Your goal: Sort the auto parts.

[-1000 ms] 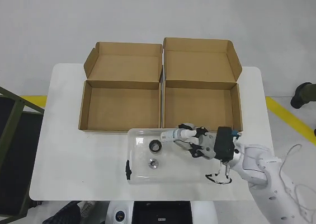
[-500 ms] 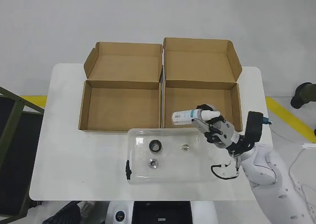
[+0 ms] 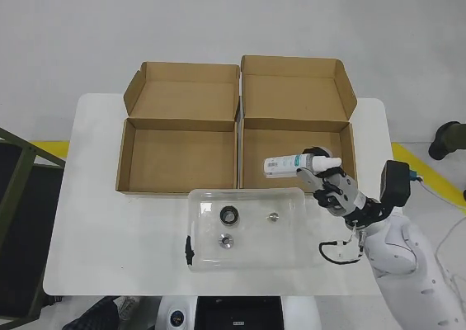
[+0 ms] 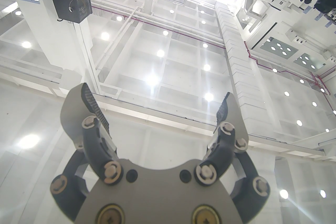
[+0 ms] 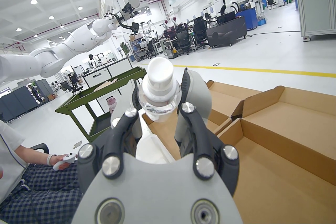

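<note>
My right gripper [image 3: 319,173] is shut on a small clear bottle [image 3: 286,165] with a white cap [image 5: 160,72]. It holds the bottle on its side above the near edge of the right cardboard box [image 3: 331,140]. In the right wrist view the gripper [image 5: 158,101] clamps the bottle [image 5: 157,110] just below the cap. A clear plastic tray [image 3: 204,227] in front of the boxes holds a black ring [image 3: 229,216], a metal bushing [image 3: 226,242] and a small metal nut [image 3: 273,217]. My left gripper [image 4: 157,109] is open, pointing up at the ceiling with nothing between its fingers.
The left cardboard box [image 3: 134,157] stands open beside the right one, both with lids folded back. White table [image 3: 101,214] has free room left of the tray. A green cart [image 3: 6,206] stands left of the table.
The right gripper has lifted the bottle out of the tray and carried it back and to the right, over the right box's near edge.
</note>
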Motion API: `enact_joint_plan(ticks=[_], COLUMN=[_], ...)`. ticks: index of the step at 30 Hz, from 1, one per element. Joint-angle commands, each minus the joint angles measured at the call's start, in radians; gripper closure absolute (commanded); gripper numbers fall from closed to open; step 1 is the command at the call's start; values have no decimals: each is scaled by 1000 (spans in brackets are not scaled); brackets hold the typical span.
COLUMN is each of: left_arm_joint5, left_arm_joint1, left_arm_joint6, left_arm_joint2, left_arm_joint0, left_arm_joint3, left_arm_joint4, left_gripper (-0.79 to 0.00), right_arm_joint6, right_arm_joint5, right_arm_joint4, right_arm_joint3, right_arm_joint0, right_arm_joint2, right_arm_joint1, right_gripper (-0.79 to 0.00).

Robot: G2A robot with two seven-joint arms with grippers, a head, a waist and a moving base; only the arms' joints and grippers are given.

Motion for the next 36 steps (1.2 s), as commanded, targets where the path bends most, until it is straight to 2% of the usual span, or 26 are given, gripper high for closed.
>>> enact_joint_plan(ticks=[1, 5, 12, 20, 36], left_arm_joint5=[0, 0, 0, 0, 0], left_arm_joint1=[0, 0, 0, 0, 0], left_arm_joint6=[0, 0, 0, 0, 0], left_arm_joint2=[0, 0, 0, 0, 0], left_arm_joint0=[0, 0, 0, 0, 0], left_arm_joint3=[0, 0, 0, 0, 0], left_arm_joint4=[0, 0, 0, 0, 0], left_gripper=[-785, -785, -785, -785, -785], right_arm_joint6=[3, 17, 37, 61, 245], right_arm_joint5=[-1, -2, 32, 174, 232], right_arm_joint4=[3, -12, -141, -412, -442], right_arm_joint3=[0, 0, -4, 27, 266], right_arm_joint0=[1, 8, 23, 92, 353], right_arm_joint2=[-2, -1, -11, -48, -202], right_arm_joint1=[-1, -2, -5, -13, -44], right_gripper=[0, 0, 0, 0, 0])
